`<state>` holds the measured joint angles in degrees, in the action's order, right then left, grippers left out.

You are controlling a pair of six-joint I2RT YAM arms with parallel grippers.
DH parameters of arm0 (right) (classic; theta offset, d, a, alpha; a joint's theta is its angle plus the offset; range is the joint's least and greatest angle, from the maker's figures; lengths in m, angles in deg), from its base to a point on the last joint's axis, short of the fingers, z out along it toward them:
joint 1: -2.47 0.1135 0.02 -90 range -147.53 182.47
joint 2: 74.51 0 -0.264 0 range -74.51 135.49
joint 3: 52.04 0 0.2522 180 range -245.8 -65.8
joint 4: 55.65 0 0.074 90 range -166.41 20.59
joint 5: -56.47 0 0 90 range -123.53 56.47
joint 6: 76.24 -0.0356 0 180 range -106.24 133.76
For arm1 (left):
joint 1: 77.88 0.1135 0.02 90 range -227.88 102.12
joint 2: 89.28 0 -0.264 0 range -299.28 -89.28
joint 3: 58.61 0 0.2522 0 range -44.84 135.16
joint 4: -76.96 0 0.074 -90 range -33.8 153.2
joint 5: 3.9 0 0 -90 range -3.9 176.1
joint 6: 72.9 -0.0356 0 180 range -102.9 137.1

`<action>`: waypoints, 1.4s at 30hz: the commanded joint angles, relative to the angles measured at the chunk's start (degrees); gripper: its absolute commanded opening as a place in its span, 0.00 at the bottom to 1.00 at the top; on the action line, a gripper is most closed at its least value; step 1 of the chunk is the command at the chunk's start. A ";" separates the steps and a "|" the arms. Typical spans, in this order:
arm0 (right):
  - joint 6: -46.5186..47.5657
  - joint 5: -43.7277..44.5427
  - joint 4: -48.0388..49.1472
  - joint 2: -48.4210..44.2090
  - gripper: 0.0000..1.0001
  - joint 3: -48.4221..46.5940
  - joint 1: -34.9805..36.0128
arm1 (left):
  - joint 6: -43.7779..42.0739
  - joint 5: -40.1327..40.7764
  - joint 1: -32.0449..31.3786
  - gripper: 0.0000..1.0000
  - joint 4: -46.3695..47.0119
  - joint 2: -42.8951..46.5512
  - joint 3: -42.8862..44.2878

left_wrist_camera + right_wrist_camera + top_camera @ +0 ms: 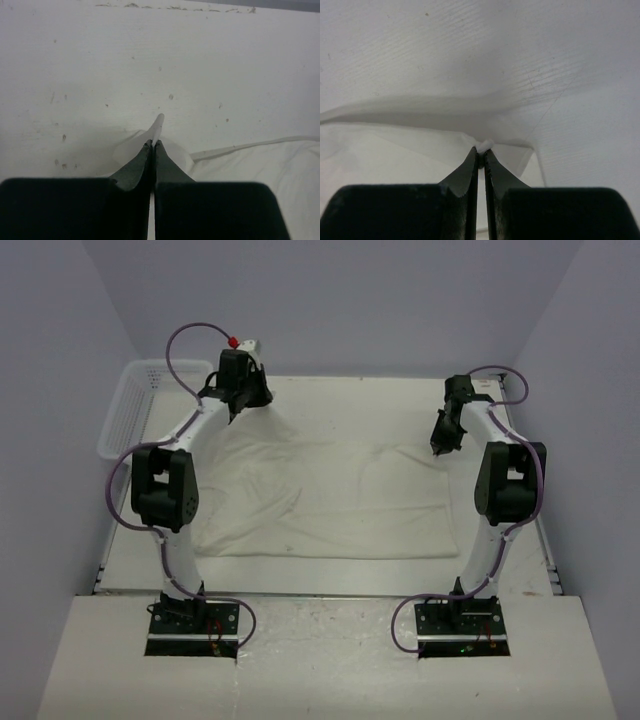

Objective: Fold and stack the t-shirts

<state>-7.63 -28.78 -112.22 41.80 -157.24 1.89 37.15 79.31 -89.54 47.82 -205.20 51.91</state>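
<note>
A cream cloth [330, 500] lies spread and wrinkled across the middle of the table. My left gripper [240, 400] is at its far left corner, shut on a pinch of the cloth; in the left wrist view a thin fold of the cloth [159, 125] sticks out past the closed left gripper [153, 144]. My right gripper [440, 448] is at the far right corner, shut on cloth as well. In the right wrist view a small wad of cloth [485, 145] bulges above the closed right gripper [481, 151], and the cloth tents upward around it.
A white mesh basket [130, 410] stands off the table's far left corner, close to the left arm. The table's white top [350, 400] shows bare beyond the cloth, and a strip of it runs along the near edge [330, 575].
</note>
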 commanded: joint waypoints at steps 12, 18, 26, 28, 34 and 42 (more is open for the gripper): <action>-2.34 -1.59 0.09 -3.54 0.00 1.70 0.14 | 3.94 6.52 -2.84 0.00 4.83 16.15 -17.64; -4.19 -0.19 0.97 -6.01 0.00 4.51 0.14 | 4.20 11.97 -2.84 0.00 4.74 23.01 -22.65; -5.95 3.32 1.06 -9.96 0.00 8.38 0.14 | 4.47 11.45 -2.93 0.00 2.37 28.20 -25.82; -6.38 4.21 0.97 -10.66 0.00 9.17 0.14 | 4.38 11.53 -2.93 0.00 2.11 29.25 -27.05; -6.39 6.41 1.41 -14.62 0.00 11.10 0.14 | 5.08 11.88 -2.93 0.00 1.75 33.21 -31.35; -6.21 7.02 2.38 -18.66 0.00 13.65 0.14 | 6.14 11.27 -3.28 0.00 1.67 39.19 -37.60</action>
<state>-13.09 -23.95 -111.22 26.19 -144.52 1.89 42.11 89.78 -92.34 48.52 -169.16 15.64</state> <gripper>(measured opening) 0.050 0.004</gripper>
